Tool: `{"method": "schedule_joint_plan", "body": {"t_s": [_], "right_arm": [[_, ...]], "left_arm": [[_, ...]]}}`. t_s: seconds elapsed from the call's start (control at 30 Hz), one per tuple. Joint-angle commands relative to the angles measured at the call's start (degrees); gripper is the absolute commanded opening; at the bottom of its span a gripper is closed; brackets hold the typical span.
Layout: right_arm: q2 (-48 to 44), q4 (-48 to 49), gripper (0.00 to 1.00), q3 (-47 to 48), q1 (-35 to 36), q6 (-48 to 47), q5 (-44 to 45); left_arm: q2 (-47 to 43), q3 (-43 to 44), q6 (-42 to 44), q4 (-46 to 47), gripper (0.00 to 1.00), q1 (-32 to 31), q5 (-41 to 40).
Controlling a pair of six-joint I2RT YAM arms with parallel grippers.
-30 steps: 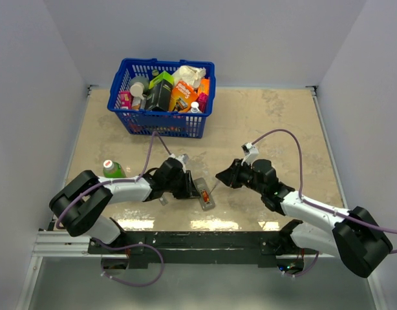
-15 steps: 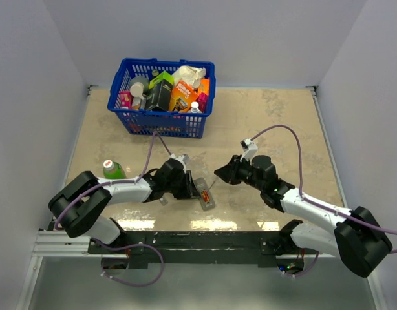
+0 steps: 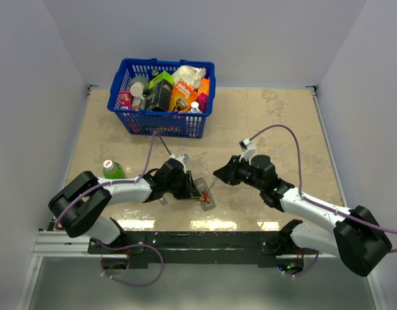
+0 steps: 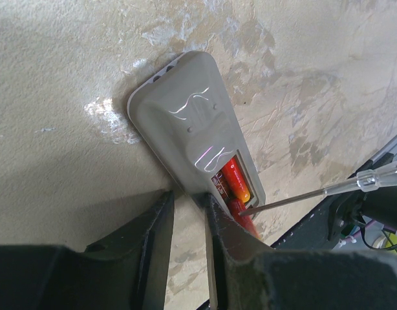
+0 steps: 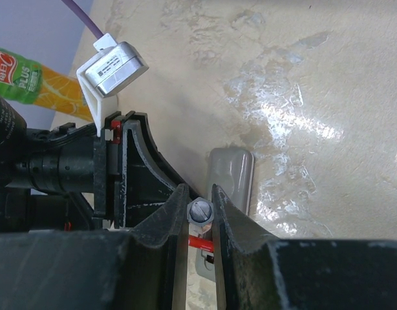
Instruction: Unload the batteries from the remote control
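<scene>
Left jaws are pinched down on the long side of the remote control (image 4: 185,123). In the left wrist view its two dark fingers (image 4: 156,232) sit low in the frame with only a narrow slot between them, and the remote's edge runs right into that slot. Right jaws are squeezed on a thin tool (image 5: 200,210): in the right wrist view its round end is wedged between the two fingers at the bottom middle of the frame. From the top view both sets of jaws meet in the lower middle of the frame, left one coming in from the left, right one from the right, with the remote (image 3: 205,196) between them and closer to the left. The remote is back side up, cover off, and the long recess is exposed. I can't tell if it lies flat on the surface (image 3: 263,123) or is tipped up a bit. The batteries (image 4: 236,184) are red-orange, one of them partly out of the recess, near the center-right of the left wrist frame. The tool's metal shaft (image 4: 302,194) slants in from the right edge and its tip touches the recess just beside the nearer battery. Further out, a green bottle (image 3: 110,168) with a white and red cap stands at the left of the top view, well apart from the remote. Way at the back, upper left of center, there's a blue basket (image 3: 161,123) stuffed with boxes and packets.
</scene>
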Motion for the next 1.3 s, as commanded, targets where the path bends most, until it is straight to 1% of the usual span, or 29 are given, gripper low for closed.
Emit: {"method": "schedule_joint_plan", "body": {"t_s": [0.0, 0.33, 0.43, 0.47, 0.5, 0.53, 0.57, 0.6, 0.63, 0.7, 0.73, 0.77, 0.8, 0.87, 1.03, 1.17, 1.27], "right_arm": [[-1.6, 1.1, 0.00, 0.4, 0.0, -0.2, -2.6], [-2.5, 1.1, 0.00, 0.0, 0.3, 0.3, -2.5], [-2.5, 1.2, 0.00, 0.5, 0.7, -0.4, -4.4], [-2.5, 2.6, 0.00, 0.3, 0.8, -0.5, -6.7], [-2.3, 3.6, 0.00, 0.4, 1.7, -0.5, -7.9], [-2.1, 4.5, 0.00, 0.5, 2.6, -0.5, -8.9], [-2.0, 5.0, 0.00, 0.7, 4.0, -0.6, -8.9], [-1.9, 4.9, 0.00, 1.4, 8.4, -0.8, -6.8], [-1.6, 4.9, 0.00, 1.6, 10.7, -0.9, -5.5], [0.2, 6.9, 0.00, 1.4, 16.6, 0.1, -3.9], [1.1, 7.9, 0.00, 1.2, 18.0, 0.8, -3.7], [1.8, 10.2, 0.00, 0.8, 20.2, 1.9, -3.4], [3.5, 11.3, 0.00, 0.0, 21.2, 2.4, -2.6], [5.3, 14.5, 0.00, -0.7, 23.5, 3.7, -2.4], [13.7, 21.8, 0.00, 0.0, 27.1, 5.9, -2.3], [16.0, 22.5, 0.00, 0.8, 29.8, 5.2, 2.3], [16.8, 22.8, 0.00, 0.7, 29.8, 4.2, 4.7]], "left_arm": [[2.4, 0.2, 0.8, 2.3, 0.31, -0.8, -2.6], [2.6, 0.6, 1.2, 2.1, 0.31, -0.8, -2.6], [2.3, 2.0, 1.9, 1.2, 0.31, -0.8, -2.7], [2.1, 3.3, 2.2, -0.1, 0.32, -0.9, -2.9], [2.0, 4.2, 2.9, -1.0, 0.34, -0.7, -3.5], [1.8, 6.6, 3.3, -3.9, 0.39, -0.6, -4.2], [1.3, 7.9, 3.9, -5.5, 0.41, -0.2, -4.9], [1.1, 9.1, 4.7, -7.0, 0.44, 0.0, -6.2], [0.6, 11.6, 5.2, -10.2, 0.48, 0.4, -6.6], [-0.3, 14.0, 6.4, -12.5, 0.52, 1.5, -7.9], [-0.6, 16.2, 6.7, -14.7, 0.56, 2.1, -8.6], [-1.0, 17.3, 7.2, -16.0, 0.58, 2.9, -9.1], [-1.1, 18.4, 8.0, -17.2, 0.62, 3.4, -10.0], [-1.4, 20.7, 8.9, -20.0, 0.64, 4.9, -10.5], [-2.6, 22.8, 9.8, -21.9, 0.66, 7.5, -10.4], [-3.3, 22.8, 10.0, -22.1, 0.66, 8.1, -10.3], [-3.5, 22.3, 9.9, -22.1, 0.66, 8.3, -10.2]]}}
